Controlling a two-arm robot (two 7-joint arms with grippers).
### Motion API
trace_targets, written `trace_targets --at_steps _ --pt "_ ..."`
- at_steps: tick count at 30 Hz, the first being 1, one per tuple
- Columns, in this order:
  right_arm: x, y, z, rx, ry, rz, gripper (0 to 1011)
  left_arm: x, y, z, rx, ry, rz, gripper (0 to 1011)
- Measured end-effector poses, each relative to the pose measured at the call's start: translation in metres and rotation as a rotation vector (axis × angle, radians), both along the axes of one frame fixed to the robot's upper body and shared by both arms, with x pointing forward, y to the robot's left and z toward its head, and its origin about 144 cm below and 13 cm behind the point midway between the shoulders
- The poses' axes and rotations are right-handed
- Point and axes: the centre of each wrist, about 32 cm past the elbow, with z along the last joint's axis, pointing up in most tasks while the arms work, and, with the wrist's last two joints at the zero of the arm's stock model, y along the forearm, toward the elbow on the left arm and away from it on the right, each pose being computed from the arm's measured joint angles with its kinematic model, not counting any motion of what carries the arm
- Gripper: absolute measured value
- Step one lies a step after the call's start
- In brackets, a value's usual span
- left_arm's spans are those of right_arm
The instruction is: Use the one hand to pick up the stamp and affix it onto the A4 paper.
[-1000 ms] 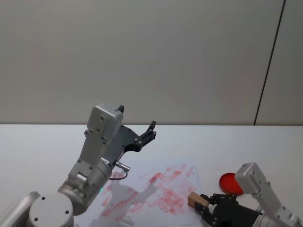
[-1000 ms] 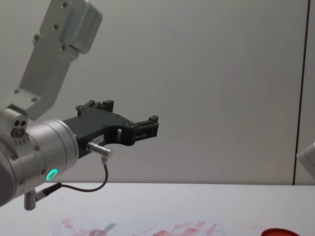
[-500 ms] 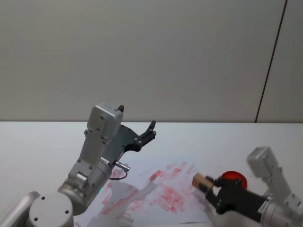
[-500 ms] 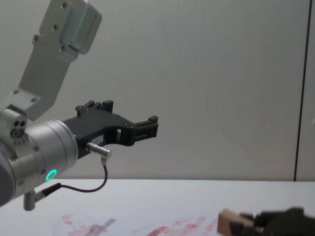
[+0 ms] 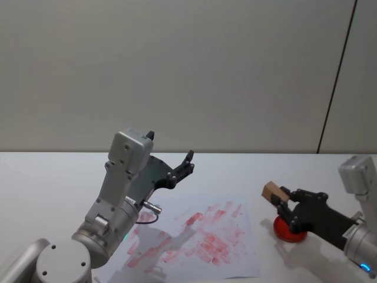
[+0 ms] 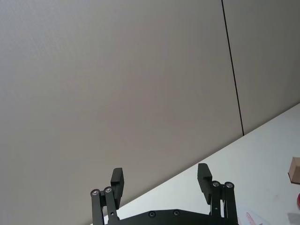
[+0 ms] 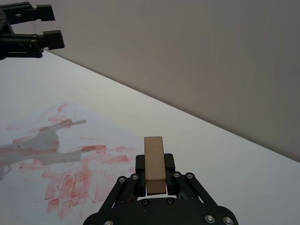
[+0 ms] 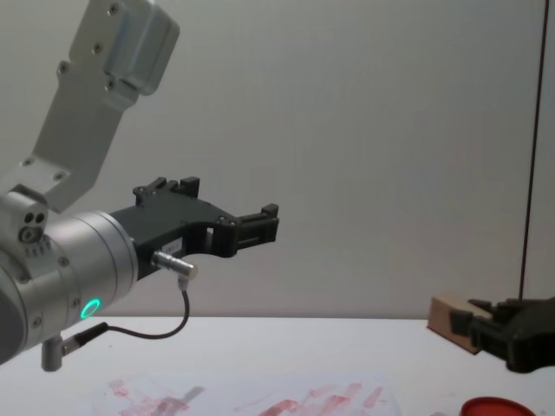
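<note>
The stamp [image 5: 272, 191], a small pale wooden block, is held in the air with my right gripper [image 5: 283, 201] shut on it, just above the red round disc [image 5: 291, 232]. In the right wrist view the stamp [image 7: 154, 161] stands upright between the black fingers [image 7: 169, 161]. It also shows in the chest view [image 8: 451, 321] at the right edge. The A4 paper [image 5: 200, 236], white with red ink smears, lies flat on the table to the left of the stamp. My left gripper [image 5: 188, 162] hangs open and empty high over the paper's far left side.
The red disc [image 8: 494, 407] lies on the white table [image 5: 47, 177] just right of the paper's edge. A plain wall stands behind the table. The left arm's silver forearm [image 5: 121, 194] rises over the paper's near left part.
My right gripper has risen with the stamp and moved right, from over the paper's near right corner to above the red disc. The left arm has not moved.
</note>
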Motion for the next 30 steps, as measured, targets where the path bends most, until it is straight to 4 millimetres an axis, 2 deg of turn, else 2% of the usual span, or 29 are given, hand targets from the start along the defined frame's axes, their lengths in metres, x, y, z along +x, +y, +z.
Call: trace_targets --at_steps 15,30 --pt "0.002 -0.017 -0.012 -0.057 0.029 -0.064 216 0.0 0.0 0.0 0.0 0.0 0.0 1002" --pt "0.006 -0.019 -0.029 -0.1 0.066 -0.074 216 0.0 0.0 0.0 0.0 0.0 0.0 1002"
